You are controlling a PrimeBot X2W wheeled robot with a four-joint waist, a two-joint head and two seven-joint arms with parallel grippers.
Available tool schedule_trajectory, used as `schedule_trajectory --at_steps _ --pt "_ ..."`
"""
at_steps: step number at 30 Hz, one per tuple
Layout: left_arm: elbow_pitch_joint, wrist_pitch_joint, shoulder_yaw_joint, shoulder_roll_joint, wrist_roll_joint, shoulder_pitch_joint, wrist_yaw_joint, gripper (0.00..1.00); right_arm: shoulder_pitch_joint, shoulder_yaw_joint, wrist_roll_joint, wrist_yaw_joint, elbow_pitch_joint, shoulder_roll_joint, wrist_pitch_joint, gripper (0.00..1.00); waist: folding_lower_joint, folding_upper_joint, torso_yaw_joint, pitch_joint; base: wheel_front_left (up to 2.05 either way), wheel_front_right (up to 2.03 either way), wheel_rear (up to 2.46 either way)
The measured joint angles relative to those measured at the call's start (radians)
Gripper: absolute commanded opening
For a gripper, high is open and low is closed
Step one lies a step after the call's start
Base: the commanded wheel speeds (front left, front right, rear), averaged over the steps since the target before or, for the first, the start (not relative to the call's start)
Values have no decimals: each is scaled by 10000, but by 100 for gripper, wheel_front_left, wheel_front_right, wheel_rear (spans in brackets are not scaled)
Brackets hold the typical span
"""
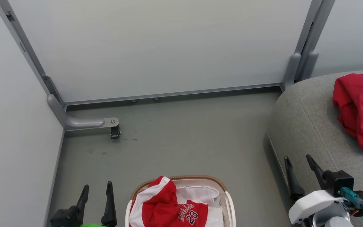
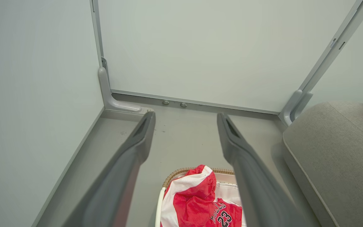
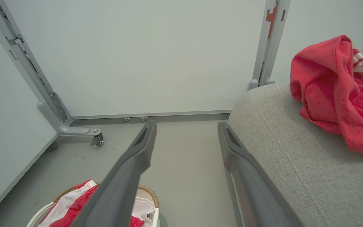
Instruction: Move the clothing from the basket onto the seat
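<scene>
A red and white jersey lettered "BULLS 23" lies in the white basket with a brown woven rim at the bottom centre of the head view. The same jersey and basket rim show low in the left wrist view. A second red garment with white-striped cuffs lies crumpled on the grey seat at the right. My left gripper stands open to the left of the basket, holding nothing. My right gripper is open over the seat's front edge, apart from the red garment.
Pale partition panels wall in the grey floor at the back and left. A metal panel foot with a small caster juts onto the floor at the back left. Another panel post stands beside the seat's rounded corner.
</scene>
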Motion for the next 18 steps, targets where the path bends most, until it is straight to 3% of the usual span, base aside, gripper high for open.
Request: schedule_trajectory --at_steps 9,18 --pt "6 0 -29 -29 169 -140 -92 100 -7 -17 -19 0 -73 0 0 100 0 0 -63 151 0 0 0" --pt "848 88 -966 115 978 -1737 -349 100 -496 -228 -328 0 -508 -2 0 100 0 0 -241 800 0 0 0"
